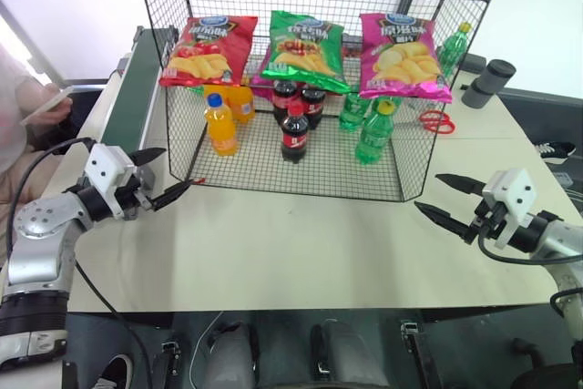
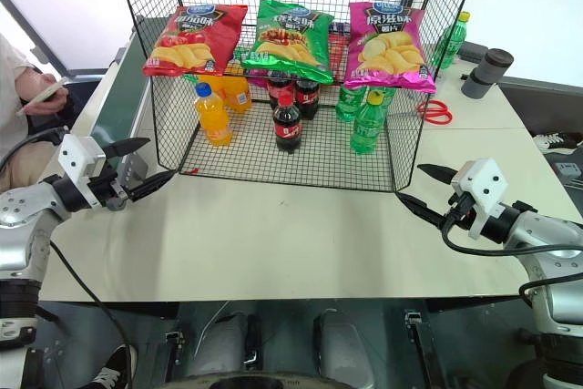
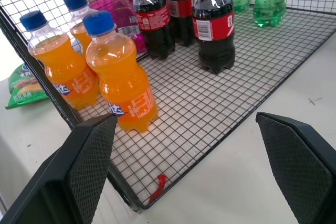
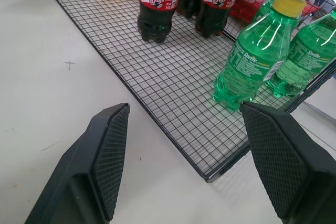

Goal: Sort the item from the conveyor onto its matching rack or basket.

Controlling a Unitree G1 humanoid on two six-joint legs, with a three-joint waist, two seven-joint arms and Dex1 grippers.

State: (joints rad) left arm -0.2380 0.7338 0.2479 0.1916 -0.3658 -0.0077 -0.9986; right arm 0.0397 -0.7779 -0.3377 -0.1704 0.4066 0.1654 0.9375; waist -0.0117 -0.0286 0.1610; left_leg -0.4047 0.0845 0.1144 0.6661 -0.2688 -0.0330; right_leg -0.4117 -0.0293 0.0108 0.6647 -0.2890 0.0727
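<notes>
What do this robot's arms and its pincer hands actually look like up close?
Each arm is silver-grey metal with black joint sections and a black cable looping along it. At the wrist sits a white boxy block. The left gripper and right gripper each end in two black, pointed jaws; the wrist views show their inner faces covered in a fine cross-hatched grip texture.

"Sprite" reads on the green bottle (image 4: 257, 61) labels.

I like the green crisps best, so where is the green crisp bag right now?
In the left eye view, the green crisp bag lies on the middle shelf of the black wire rack, between the red bag and the pink bag, above the cola bottles.
</notes>
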